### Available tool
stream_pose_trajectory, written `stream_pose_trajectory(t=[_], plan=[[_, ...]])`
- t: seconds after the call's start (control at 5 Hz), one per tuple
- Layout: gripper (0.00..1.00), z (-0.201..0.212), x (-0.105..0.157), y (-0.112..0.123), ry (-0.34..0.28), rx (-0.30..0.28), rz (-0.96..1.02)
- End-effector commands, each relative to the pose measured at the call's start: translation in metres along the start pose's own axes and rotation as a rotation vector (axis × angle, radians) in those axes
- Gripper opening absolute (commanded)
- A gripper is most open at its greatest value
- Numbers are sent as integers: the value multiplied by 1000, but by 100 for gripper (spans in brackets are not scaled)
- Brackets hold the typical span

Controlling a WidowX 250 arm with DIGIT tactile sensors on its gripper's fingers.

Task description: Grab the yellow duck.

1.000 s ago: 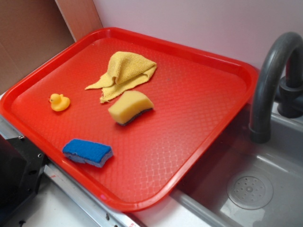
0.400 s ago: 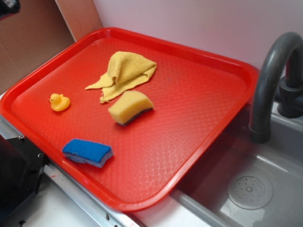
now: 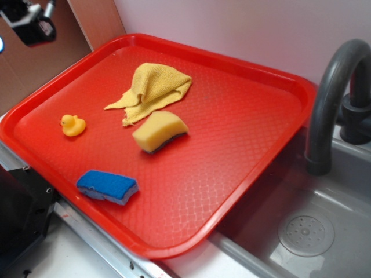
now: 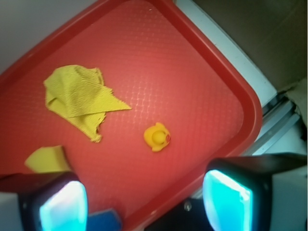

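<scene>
1. End effector [image 4: 144, 202]: released, nothing between the two fingers [image 4: 226, 202], which stand wide apart at the bottom of the wrist view. In the exterior view it is high at the upper left corner [image 3: 32, 24], well apart from everything on the tray.
2. Yellow duck [image 3: 73, 125]: sits on the red tray [image 3: 243, 121] near its left rim, alone. In the wrist view the duck [image 4: 157, 136] lies above the gap between the fingers, beak side toward the right.
3. Step in hand, as judged: approach, not yet a grasp. To do it well, centre the gap over the duck's body before descending, then close low on the body, not the round head, which looks likely to slip out.
4. Neighbours: mustard cloth [image 3: 153, 90], yellow sponge [image 3: 160, 132] and blue sponge [image 3: 108, 186] all lie well apart from the duck; no contact risk from these seems likely.
5. Edges: the raised tray rim is near the duck on the left. The finger on that side should come down inside the rim, not on it.
6. Open room: bare tray surface surrounds the duck on all other sides; a straight vertical descent looks clear.
</scene>
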State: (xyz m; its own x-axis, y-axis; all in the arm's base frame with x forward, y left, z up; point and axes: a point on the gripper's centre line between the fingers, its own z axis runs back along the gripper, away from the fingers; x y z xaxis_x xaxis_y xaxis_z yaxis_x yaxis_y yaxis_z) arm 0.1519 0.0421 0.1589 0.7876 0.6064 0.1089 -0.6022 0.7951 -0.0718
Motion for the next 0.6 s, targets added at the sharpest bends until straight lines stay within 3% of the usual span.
stream_pose_trajectory(t=[0.0, 0.2, 0.4], plan=[[100, -42, 15, 13, 28, 116, 25], [100, -60, 18, 20, 61, 141, 20], [100, -75, 13, 21, 107, 111, -24]])
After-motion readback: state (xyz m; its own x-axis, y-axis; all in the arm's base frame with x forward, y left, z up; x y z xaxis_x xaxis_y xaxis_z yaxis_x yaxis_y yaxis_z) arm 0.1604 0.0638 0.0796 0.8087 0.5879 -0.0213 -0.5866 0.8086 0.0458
